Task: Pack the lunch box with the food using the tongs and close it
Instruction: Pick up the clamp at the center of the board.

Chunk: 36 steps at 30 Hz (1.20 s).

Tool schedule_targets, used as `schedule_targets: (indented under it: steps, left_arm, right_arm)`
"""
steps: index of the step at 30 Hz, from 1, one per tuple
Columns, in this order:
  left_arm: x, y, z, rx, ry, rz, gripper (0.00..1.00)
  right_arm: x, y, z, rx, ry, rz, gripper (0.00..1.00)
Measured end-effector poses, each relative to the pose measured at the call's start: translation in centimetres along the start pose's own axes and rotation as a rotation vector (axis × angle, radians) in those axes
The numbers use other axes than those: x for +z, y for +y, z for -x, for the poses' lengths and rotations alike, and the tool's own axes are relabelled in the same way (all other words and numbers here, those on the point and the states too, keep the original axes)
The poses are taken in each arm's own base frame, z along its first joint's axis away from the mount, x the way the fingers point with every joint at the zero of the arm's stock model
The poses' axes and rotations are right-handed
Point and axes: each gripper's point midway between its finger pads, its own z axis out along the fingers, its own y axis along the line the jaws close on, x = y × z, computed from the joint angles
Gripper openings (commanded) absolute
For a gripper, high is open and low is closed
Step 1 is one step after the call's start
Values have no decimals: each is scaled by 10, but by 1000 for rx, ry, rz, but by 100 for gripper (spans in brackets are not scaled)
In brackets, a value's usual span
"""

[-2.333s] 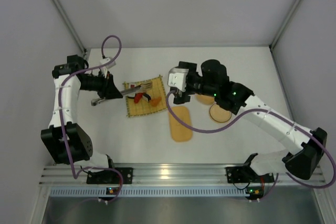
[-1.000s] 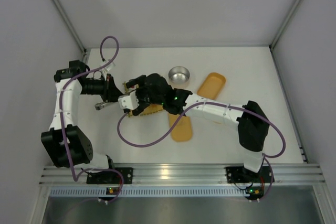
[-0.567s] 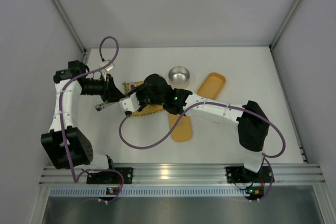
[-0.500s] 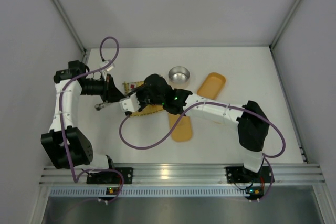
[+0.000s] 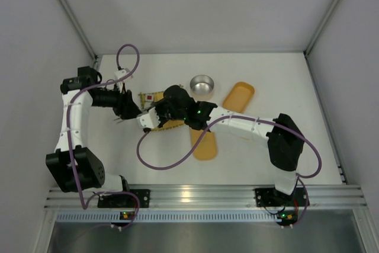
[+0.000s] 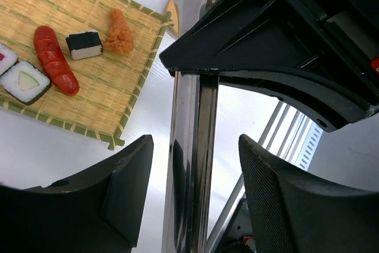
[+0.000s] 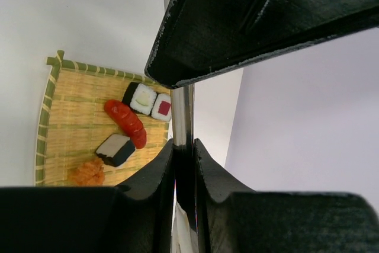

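Note:
The silver tongs (image 6: 190, 164) hang over the white table left of the woven mat (image 5: 169, 124). My right gripper (image 7: 183, 144) is shut on them, its pads pressed flat on both arms. My left gripper (image 6: 195, 146) is open, with the tongs passing between its fingers and a gap on each side. The food lies on the mat: a red piece (image 7: 125, 120), two white rolls (image 7: 143, 98), a black-and-white block (image 7: 115, 149) and an orange fried piece (image 7: 87, 173). The yellow-orange lunch box (image 5: 238, 96) lies open at the back right. Its flat lid (image 5: 205, 143) rests to the right of the mat, toward the front.
A round steel bowl (image 5: 202, 84) stands by the mat's back right corner. My right arm (image 5: 249, 124) stretches across the middle of the table, with its purple cable (image 5: 166, 159) looping toward the front. White walls close the table at left, back and right.
My right arm swung over from the right, and its gripper closed on the tongs. My left gripper, shut on the tongs until just now, has opened off them.

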Motion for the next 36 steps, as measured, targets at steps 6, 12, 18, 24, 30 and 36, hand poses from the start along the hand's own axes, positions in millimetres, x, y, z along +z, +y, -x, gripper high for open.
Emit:
schedule_targets:
  steps: [6,12,18,24,30,36]
  left_arm:
    - [5,-5,4,58,43,2,66]
    - [9,-7,2,66,68,-3,66]
    - [15,-3,-3,36,112,-1,63]
    - [25,-10,-7,33,170,-10,59]
    - [27,-12,-11,18,201,0,49]
    - [27,-11,-18,-5,225,16,38]
  right_arm:
    - [-1,0,-1,-6,6,0,3]
    - [-8,4,-2,-6,8,2,3]
    - [-14,1,0,-14,2,-10,3]
    - [-15,1,0,-27,2,-11,3]
    - [-15,1,0,-33,3,-8,3]
    - [-15,5,-1,-30,7,7,4]
